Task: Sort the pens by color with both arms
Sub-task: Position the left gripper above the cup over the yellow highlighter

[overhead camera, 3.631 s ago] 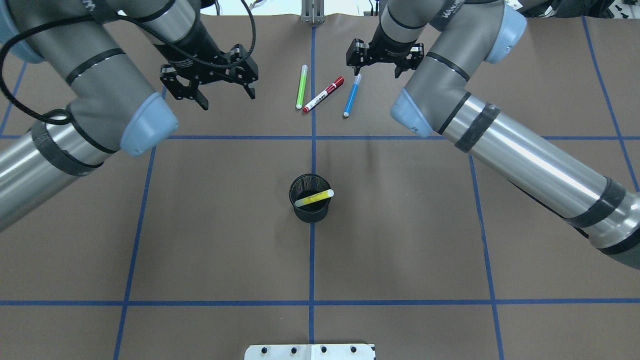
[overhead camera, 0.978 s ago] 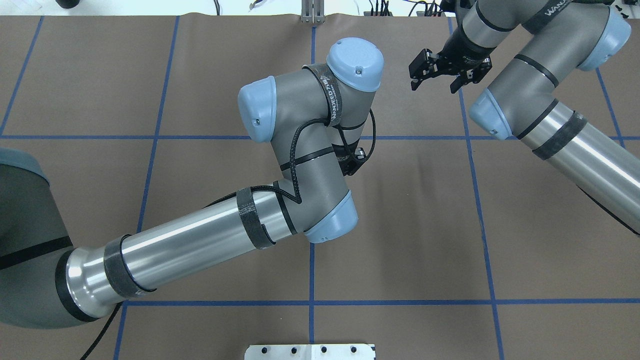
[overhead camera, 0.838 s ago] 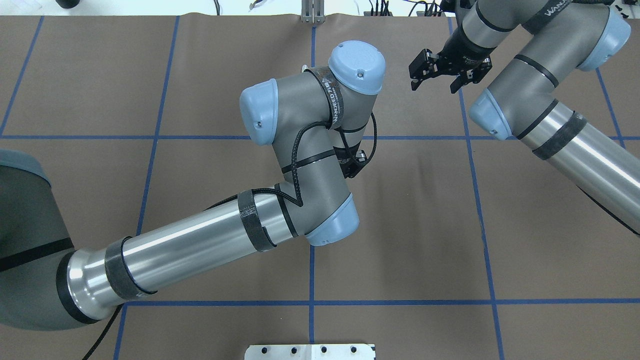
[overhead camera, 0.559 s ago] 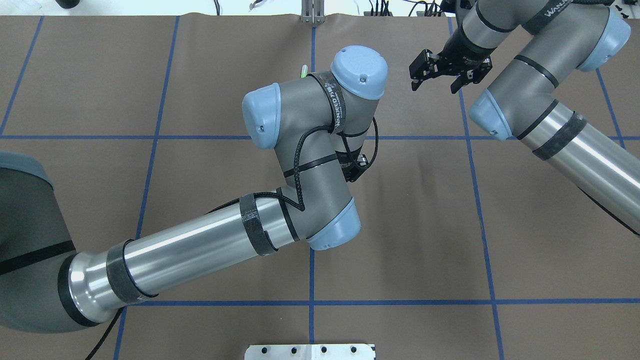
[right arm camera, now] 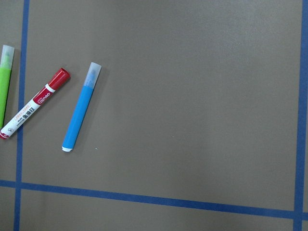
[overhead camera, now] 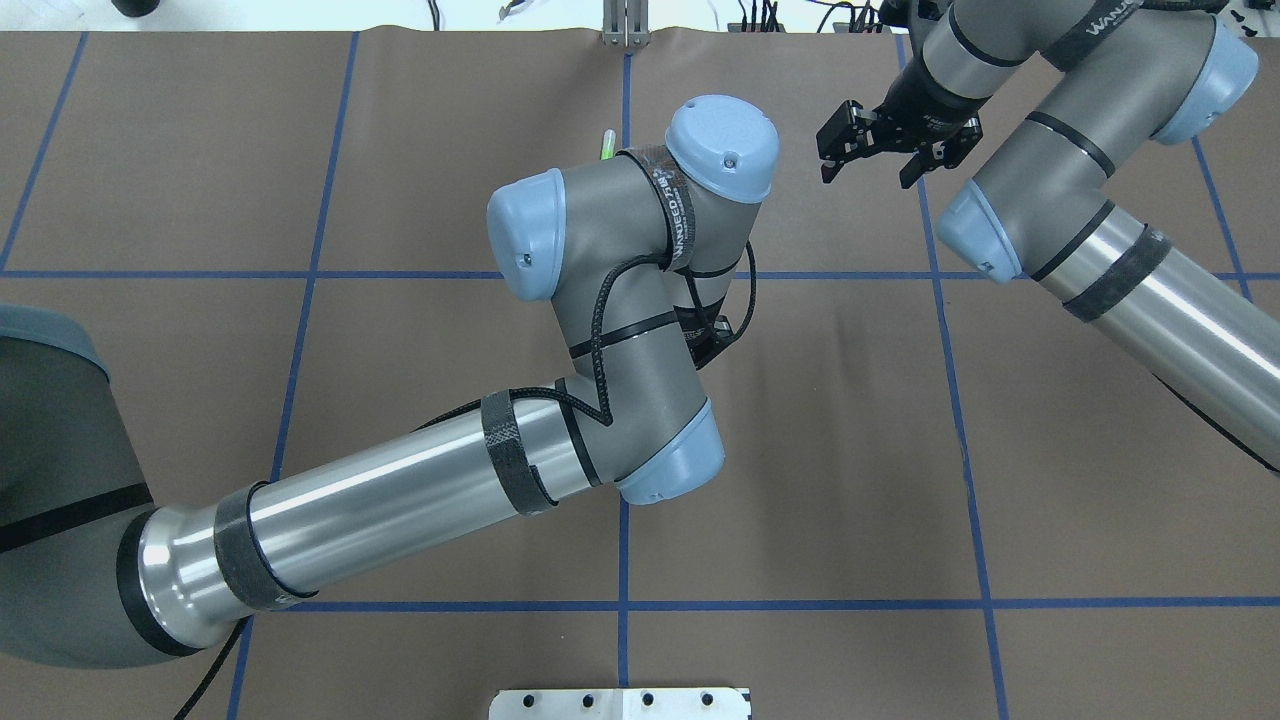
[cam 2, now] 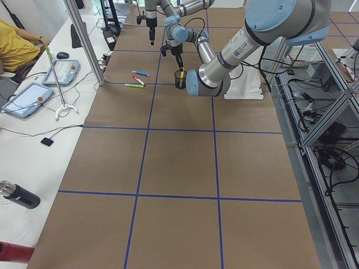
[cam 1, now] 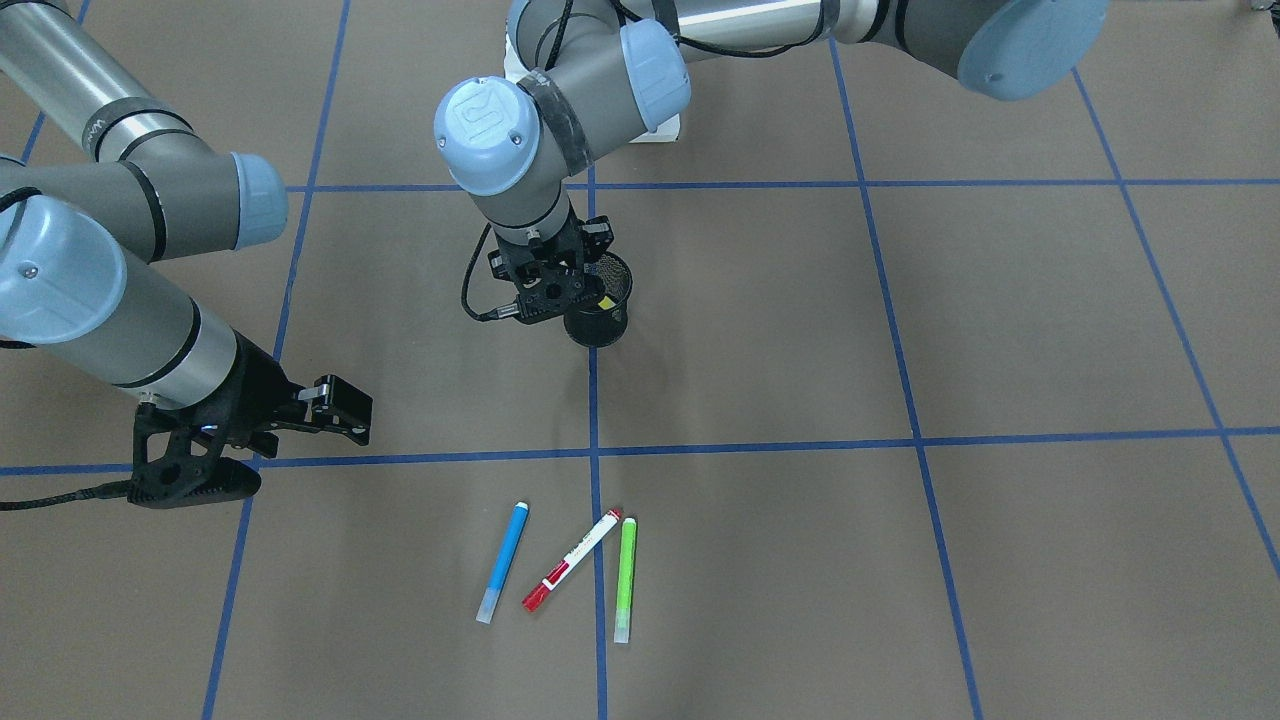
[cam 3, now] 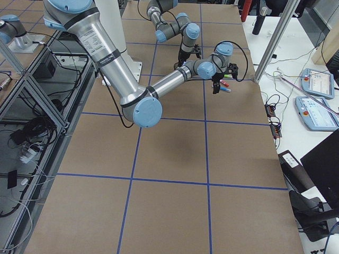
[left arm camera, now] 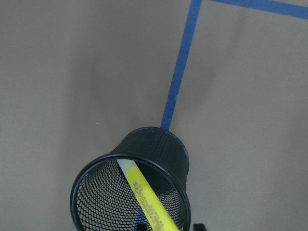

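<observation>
Your left gripper (cam 1: 558, 300) hangs straight down over the black wire-mesh cup (left arm camera: 166, 144) with its jaws apart. In the left wrist view you can see its two fingertips (left arm camera: 198, 227) on either side of the slim yellow pen (left arm camera: 147, 195), with a gap showing on each side. That pen leans inside the cup, its upper end crossing the rim on the gripper's side. The cup stands upright on a blue tape line (cam 1: 592, 400) of the brown paper-covered table (cam 1: 900, 330).

Your right gripper (overhead camera: 866, 176) is spread wide and holds nothing. It hovers over bare paper on the robot's right of the other three pens, apart from them.

Those three lie flat, side by side, on the operators' side of the cup:
- the slim blue pen (cam 1: 503, 560) is farthest to the robot's right;
- the white-bodied pen with red cap and red end (cam 1: 570, 560) is in the middle, one end reaching across the tape line;
- the bright green pen (cam 1: 625, 580) is just to the robot's left of that line.
</observation>
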Tool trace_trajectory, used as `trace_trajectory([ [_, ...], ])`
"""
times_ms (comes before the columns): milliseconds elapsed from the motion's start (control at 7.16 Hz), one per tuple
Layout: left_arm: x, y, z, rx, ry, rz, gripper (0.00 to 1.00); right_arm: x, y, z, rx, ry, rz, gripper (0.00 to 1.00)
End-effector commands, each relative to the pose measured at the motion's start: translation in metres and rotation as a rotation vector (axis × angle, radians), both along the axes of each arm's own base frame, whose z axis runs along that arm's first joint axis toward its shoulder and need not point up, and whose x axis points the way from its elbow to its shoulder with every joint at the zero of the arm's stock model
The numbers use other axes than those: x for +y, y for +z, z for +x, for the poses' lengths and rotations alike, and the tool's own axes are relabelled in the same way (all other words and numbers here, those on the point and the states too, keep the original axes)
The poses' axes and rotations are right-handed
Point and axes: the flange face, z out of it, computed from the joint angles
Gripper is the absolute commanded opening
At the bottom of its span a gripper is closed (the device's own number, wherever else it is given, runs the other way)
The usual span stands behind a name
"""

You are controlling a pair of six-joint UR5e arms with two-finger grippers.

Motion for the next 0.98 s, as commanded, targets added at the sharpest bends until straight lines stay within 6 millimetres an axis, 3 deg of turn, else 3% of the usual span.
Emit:
trace_trajectory([
  [0,0.002,-0.002,-0.003,0.004,0.0,0.002,0.2,0.0,0.0,0.0,-0.001,0.0,0.002,0.99],
  [279,0.006,-0.004,-0.01,-0.012,0.001,-0.005,0.2,0.0,-0.002,0.0,-0.002,0.002,0.004,0.99],
  [559,0.009,-0.01,-0.017,0.011,0.02,0.02,0.62,0.0,-0.003,0.0,-0.003,0.0,0.005,0.99],
  [838,0.009,-0.004,-0.016,0.004,0.021,0.016,0.63,0.001,-0.001,-0.002,-0.001,-0.002,0.003,0.99],
])
